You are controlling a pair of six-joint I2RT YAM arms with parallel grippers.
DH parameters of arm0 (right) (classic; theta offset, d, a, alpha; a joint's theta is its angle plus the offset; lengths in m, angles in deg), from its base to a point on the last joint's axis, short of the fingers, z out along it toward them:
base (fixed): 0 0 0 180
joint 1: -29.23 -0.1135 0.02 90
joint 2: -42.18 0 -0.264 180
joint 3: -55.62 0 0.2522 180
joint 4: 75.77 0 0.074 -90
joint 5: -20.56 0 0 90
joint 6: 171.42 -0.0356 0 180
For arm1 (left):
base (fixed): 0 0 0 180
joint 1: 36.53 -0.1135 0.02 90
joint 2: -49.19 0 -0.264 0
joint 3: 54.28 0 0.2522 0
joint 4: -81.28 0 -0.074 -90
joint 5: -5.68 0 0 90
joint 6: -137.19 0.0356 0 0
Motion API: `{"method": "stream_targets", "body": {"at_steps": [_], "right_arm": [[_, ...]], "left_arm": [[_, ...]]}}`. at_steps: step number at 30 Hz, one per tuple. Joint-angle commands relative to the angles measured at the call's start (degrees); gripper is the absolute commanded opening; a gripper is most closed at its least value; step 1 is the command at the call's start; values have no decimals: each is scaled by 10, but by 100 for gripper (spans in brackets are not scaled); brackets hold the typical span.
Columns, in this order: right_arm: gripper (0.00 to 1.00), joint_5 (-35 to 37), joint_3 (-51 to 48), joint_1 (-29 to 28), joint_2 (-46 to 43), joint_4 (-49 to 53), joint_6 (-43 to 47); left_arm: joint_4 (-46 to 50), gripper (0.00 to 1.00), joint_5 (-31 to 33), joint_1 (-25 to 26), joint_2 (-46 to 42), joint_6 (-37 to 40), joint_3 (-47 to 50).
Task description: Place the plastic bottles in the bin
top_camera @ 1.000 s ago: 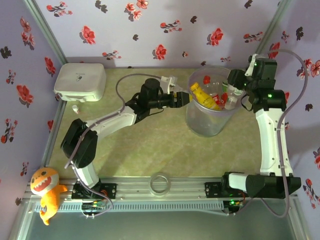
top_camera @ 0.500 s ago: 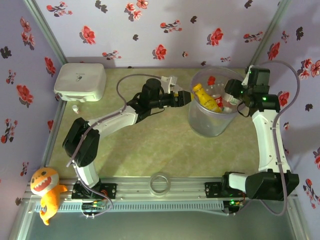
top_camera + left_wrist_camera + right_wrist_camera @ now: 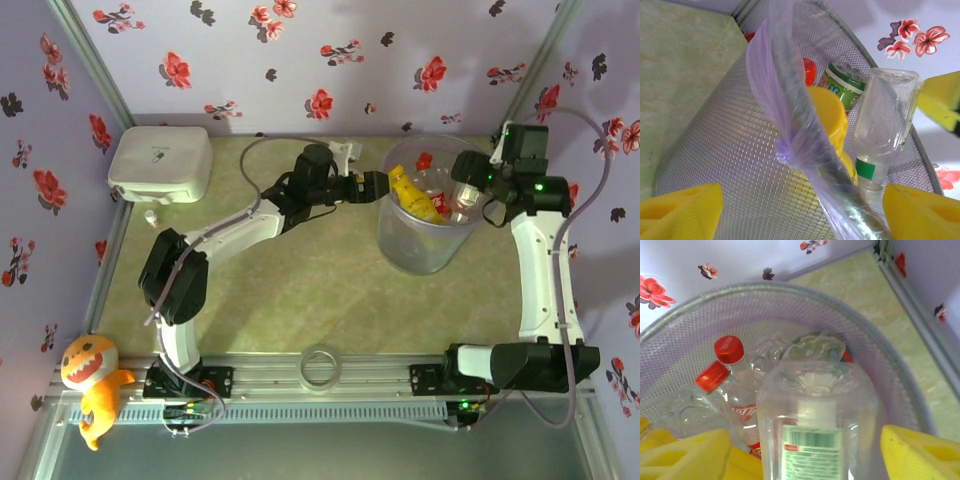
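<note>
The bin (image 3: pixel 410 250), a grey translucent bucket with a mesh look and a purple liner, stands at the back right. Inside it lie the opaque yellow bottle (image 3: pixel 413 196) and several clear red-capped bottles (image 3: pixel 729 350). My left gripper (image 3: pixel 375 187) is open at the bin's left rim, its fingers either side of the rim (image 3: pixel 790 150), nothing held. My right gripper (image 3: pixel 468 195) hangs over the bin's right side. A clear bottle with a green label (image 3: pixel 815 415) stands base-up between its fingers (image 3: pixel 920 452), which stand wider than the bottle, open. The left wrist view shows the same bottle (image 3: pixel 885 120) beside the yellow one (image 3: pixel 827 120).
A white rounded box (image 3: pixel 160 163) sits at the back left, with a small white piece (image 3: pixel 150 215) in front of it. A clear tape ring (image 3: pixel 321 366) lies by the near rail. An orange plush toy (image 3: pixel 90 375) sits at the near left corner.
My left arm has reached right, up to the bin's rim. My right gripper has opened over the bin, and the clear bottle now sits loose between its fingers.
</note>
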Motion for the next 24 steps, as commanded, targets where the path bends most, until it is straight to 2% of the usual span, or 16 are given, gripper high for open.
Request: {"method": "stream_targets", "body": {"at_steps": [1,4,8,13,18,21,24], "right_arm": [[82,39,71,1,12,42,35],[79,44,116,1,37,57,48],[68,38,124,1,62,60,56],[59,63,69,1,70,36,72],[52,32,0,1,59,12,52],[51,12,-46,1,44,-5,38],[51,15,-34,1,32,0,42]], "left_arm": [[27,82,11,3,13,23,-15],[32,82,11,3,14,26,-17],[37,81,11,4,17,29,-21],[42,81,11,4,22,31,-27],[45,80,11,3,25,33,-31],[45,80,11,3,26,32,-31],[49,80,11,3,26,34,-33]]}}
